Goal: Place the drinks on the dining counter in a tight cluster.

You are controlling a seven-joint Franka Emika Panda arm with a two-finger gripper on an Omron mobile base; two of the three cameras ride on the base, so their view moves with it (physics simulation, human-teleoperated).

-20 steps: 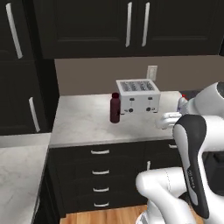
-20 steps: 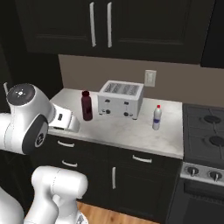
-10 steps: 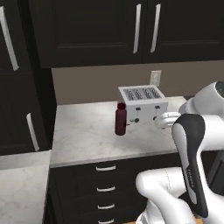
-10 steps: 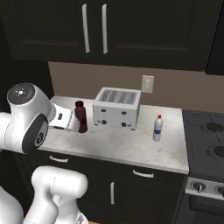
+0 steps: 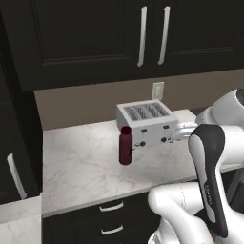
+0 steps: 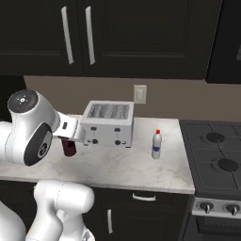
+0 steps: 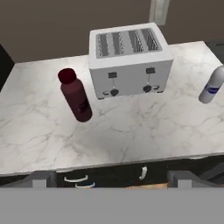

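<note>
- A white grey-veined marble worktop (image 5: 81, 167) ran across mid-frame, under black wall cabinets (image 5: 95, 33) and above dark drawers (image 5: 112, 224).
- A silver four-slot toaster (image 7: 129, 59) stood at upper centre of the hand view, the maroon dark-capped bottle (image 7: 75, 95) just beside it at left, upright.
- The right base view added the small pale red-capped bottle (image 6: 156, 144) at centre right and a black stove (image 6: 219, 164) at far right.
- The gripper (image 7: 112, 177) stood fully open and empty, short of the worktop's edge.

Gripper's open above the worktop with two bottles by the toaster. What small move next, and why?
Probably lower the open gripper toward the slim maroon dark-capped bottle: it stands upright and free left of the silver toaster, nearer than the small pale bottle.
</note>
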